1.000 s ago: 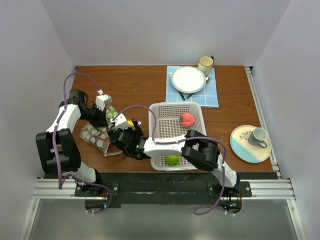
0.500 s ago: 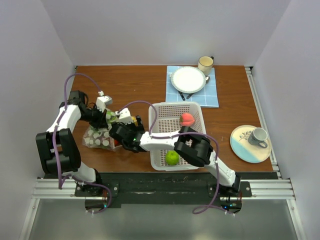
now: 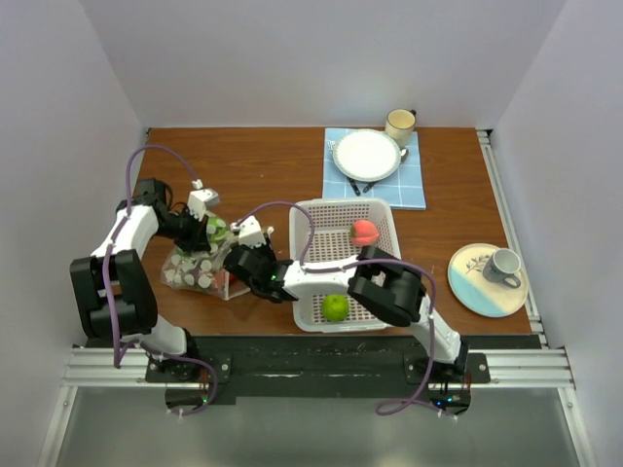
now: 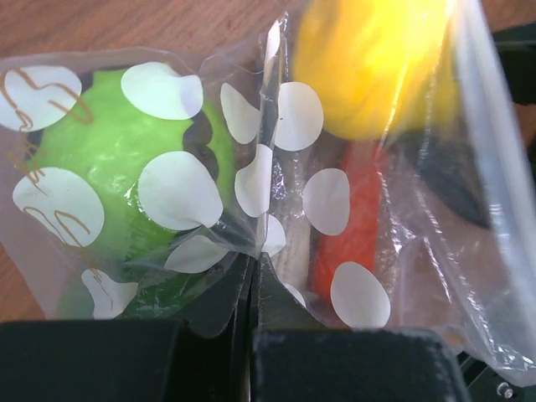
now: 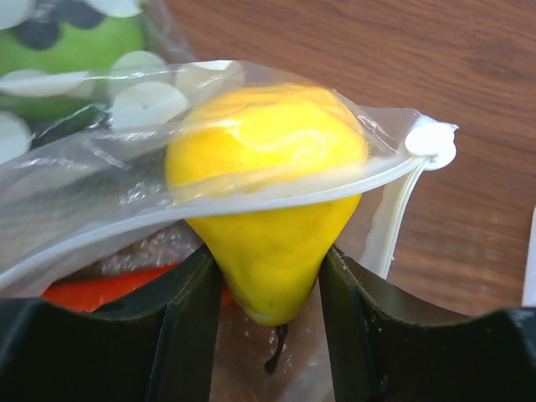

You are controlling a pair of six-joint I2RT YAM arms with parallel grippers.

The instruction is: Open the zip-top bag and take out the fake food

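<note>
The zip-top bag [image 3: 198, 265] lies at the table's left, clear with white dots, its mouth open toward my right gripper [image 3: 234, 261]. My left gripper [image 4: 254, 276] is shut, pinching a fold of the bag's plastic [image 4: 276, 159]. Inside the bag are a green fruit [image 4: 92, 159], an orange carrot [image 4: 356, 226] and a yellow pear [image 5: 268, 167]. The pear sticks out past the zip rim [image 5: 251, 201], stem end toward the camera. Both right fingers [image 5: 188, 318] press against the pear's narrow end. The white zip slider [image 5: 431, 142] sits at the bag's right corner.
A white perforated basket [image 3: 311, 216] stands right of the bag and holds a pink peach [image 3: 363, 232] and a green apple [image 3: 335, 307]. Farther back are a white plate [image 3: 367, 154] on a blue mat and a mug [image 3: 400, 123]. A saucer with a cup [image 3: 487, 278] lies at the right.
My right gripper has moved down a little at the bag's mouth and closed from wide open onto the pear. The bag has shifted slightly; the left gripper keeps its pinch.
</note>
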